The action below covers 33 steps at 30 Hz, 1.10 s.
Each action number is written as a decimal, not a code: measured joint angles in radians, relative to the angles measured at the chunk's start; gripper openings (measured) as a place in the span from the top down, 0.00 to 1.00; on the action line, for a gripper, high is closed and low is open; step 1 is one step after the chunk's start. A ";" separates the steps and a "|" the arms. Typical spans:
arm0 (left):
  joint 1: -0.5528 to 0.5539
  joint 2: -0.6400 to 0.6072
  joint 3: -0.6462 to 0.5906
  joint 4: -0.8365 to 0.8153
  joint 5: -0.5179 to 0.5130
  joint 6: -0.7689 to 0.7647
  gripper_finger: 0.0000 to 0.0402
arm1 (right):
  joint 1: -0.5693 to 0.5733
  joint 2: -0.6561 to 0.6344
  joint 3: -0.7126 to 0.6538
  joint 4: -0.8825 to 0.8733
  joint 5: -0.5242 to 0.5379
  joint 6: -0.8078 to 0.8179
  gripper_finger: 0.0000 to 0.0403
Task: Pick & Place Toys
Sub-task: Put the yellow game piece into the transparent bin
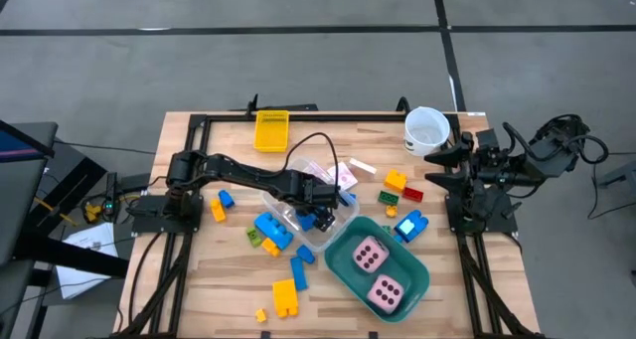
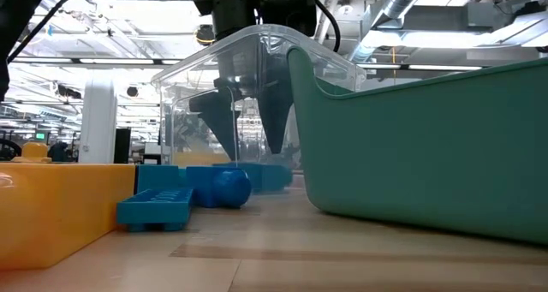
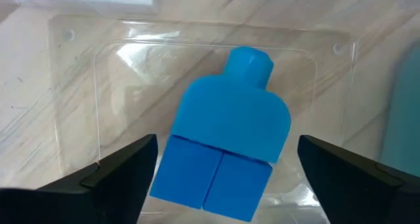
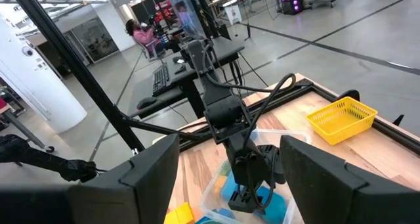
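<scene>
My left gripper [image 1: 318, 217] is open and points down into a clear plastic tray [image 1: 294, 206] at the table's middle. A blue figure-shaped toy [image 3: 230, 125] with a round head lies flat on the tray's floor. The fingers [image 3: 125, 168] stand on either side of it, a little above it in the low view [image 2: 218, 187], touching nothing. Two pink dice [image 1: 370, 254] lie in the teal tub [image 1: 415, 279]. Loose bricks lie around: blue [image 1: 270, 228], yellow [image 1: 285, 297], orange [image 1: 396, 180], red [image 1: 412, 193]. Pink-white cards [image 1: 343, 172] lie beyond the tray. My right gripper [image 1: 442, 165] is open and empty at the right edge.
A white cup [image 1: 425, 130] stands at the far right, next to my right arm. A yellow basket [image 1: 270, 130] lies at the far edge. The teal tub's wall [image 2: 411, 146] stands close beside the clear tray [image 2: 257, 52]. Bare wood shows at the near left.
</scene>
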 joint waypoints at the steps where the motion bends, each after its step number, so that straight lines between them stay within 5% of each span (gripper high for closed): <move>1: 0.000 0.000 0.000 0.000 0.000 0.000 0.09 | 0.000 0.000 0.000 0.000 0.000 0.000 0.37; 13: 0.005 -0.063 0.001 0.015 0.009 0.026 0.09 | 0.000 0.000 0.000 -0.001 0.000 0.000 0.37; 26: -0.015 -0.371 0.001 0.250 0.010 0.321 0.09 | 0.000 -0.001 0.000 -0.003 -0.001 -0.002 0.37; 33: -0.107 -0.559 0.001 0.163 0.009 0.449 0.09 | 0.000 -0.001 0.000 -0.004 -0.002 -0.002 0.37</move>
